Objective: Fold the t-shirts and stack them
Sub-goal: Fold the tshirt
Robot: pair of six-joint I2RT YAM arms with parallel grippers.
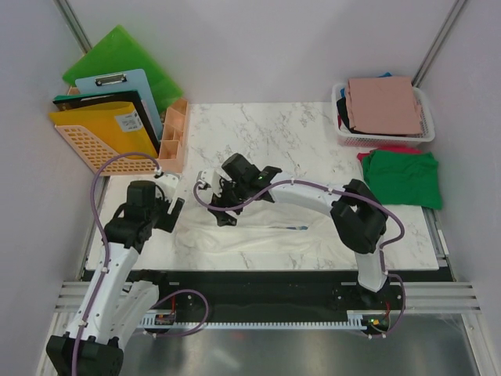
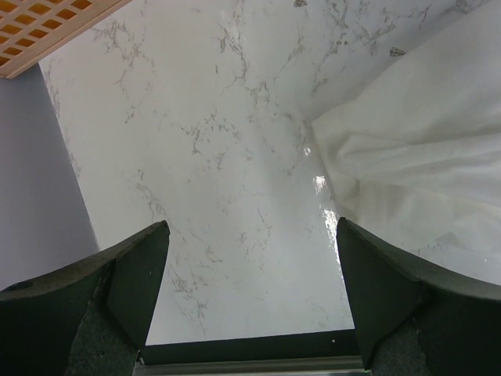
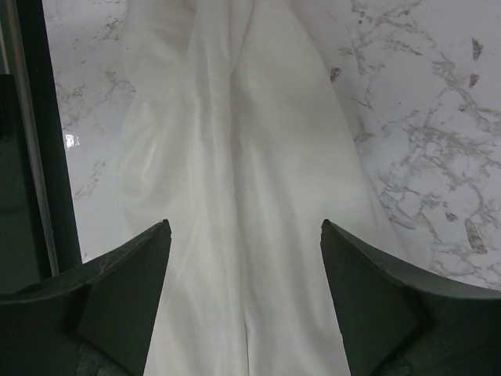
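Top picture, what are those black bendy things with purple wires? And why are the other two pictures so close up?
They are two robot arms, bolted to the near edge of a marble table. The top picture comes from a camera high above them. The other two come from little cameras on the wrists, so each arm's two dark fingers poke in from the bottom. On the table lies a crumpled cream-white t-shirt, with a green t-shirt at the right edge. A pink t-shirt lies on top in a white basket. The left gripper is open over bare table beside the cream-white t-shirt. The right gripper is open right above it. Neither holds anything.
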